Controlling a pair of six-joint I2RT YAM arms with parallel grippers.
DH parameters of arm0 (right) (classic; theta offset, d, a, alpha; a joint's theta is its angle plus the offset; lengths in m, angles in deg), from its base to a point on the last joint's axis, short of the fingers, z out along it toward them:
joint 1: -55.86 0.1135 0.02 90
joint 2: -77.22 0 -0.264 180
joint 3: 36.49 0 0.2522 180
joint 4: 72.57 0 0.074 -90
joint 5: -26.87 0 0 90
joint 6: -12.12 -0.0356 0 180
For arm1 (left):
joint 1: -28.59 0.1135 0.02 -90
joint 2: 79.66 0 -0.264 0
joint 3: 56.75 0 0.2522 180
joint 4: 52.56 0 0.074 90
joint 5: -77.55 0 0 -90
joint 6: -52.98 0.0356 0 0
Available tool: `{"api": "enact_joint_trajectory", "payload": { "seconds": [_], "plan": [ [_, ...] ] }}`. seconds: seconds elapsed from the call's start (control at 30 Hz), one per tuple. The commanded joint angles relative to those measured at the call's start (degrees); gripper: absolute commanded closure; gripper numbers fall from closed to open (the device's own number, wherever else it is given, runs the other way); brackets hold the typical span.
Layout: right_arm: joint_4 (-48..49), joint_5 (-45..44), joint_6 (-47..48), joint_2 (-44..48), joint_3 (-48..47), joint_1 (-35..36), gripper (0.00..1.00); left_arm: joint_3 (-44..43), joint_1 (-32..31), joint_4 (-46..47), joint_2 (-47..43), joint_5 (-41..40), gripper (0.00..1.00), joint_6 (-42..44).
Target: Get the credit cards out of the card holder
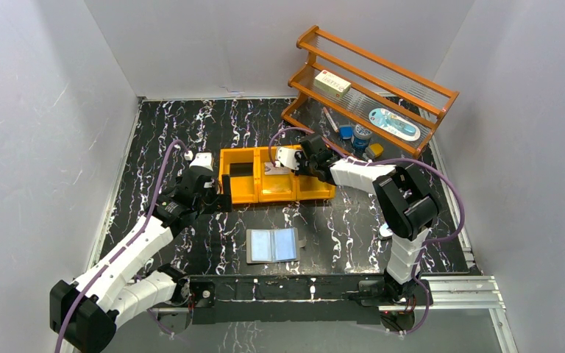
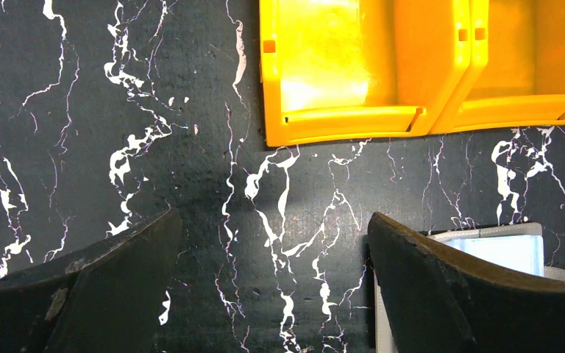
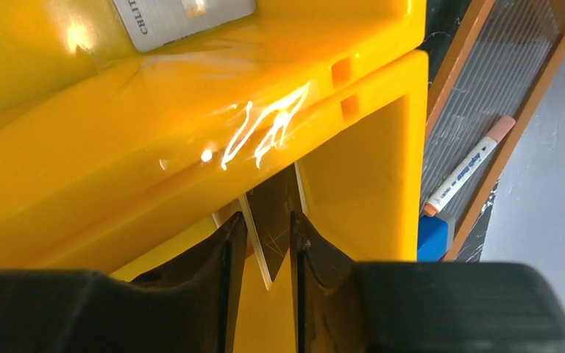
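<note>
My two arms work over a black marbled desk (image 1: pixel 162 140). The right end effector (image 3: pixel 268 228) is opening, its two fingers (image 3: pixel 228 254) loosely around one black card (image 3: pixel 276 209) on edge. It hangs at the top of the orange bin (image 3: pixel 154 147), by the wall between two of the bin's three compartments. In the compartment next to it one grey card (image 3: pixel 184 18) lies flat. A third card, a black one, is in the bin's left compartment.

From above, the right end effector (image 1: pixel 288 158) sits over the bin's right compartment.

The left end effector (image 2: pixel 272 228) is spread wide and grips nothing. It is well above bare desk, just off the near wall of the bin (image 2: pixel 346 121), at the bin's left end. In the top view the left end effector (image 1: pixel 207 193) is beside that end.

The holder (image 1: pixel 272 245) lies open on the desk, its two pale blue leaves facing up. It is on the near side of the bin and apart from it, between my arm bases. One corner of the holder (image 2: pixel 504 246) shows past my left end effector's right-hand finger (image 2: pixel 441 294). I cannot tell whether its slots hold any card.
</note>
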Motion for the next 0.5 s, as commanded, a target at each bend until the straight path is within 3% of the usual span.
{"api": "enact_joint_trajectory", "payload": {
  "seconds": [0.0, 0.47],
  "plan": [
    [-0.83, 1.04, -2.24, 1.67, -1.72, -0.01, 0.62, -0.02, 0.12, -0.84, 0.25, -0.45, 0.02, 0.67],
    [-1.25, 5.06, -11.23, 8.51, -2.16, -0.86, 0.54, 0.02, 0.14, -0.84, -0.08, -0.43, 0.02, 0.68]
  ]
}}
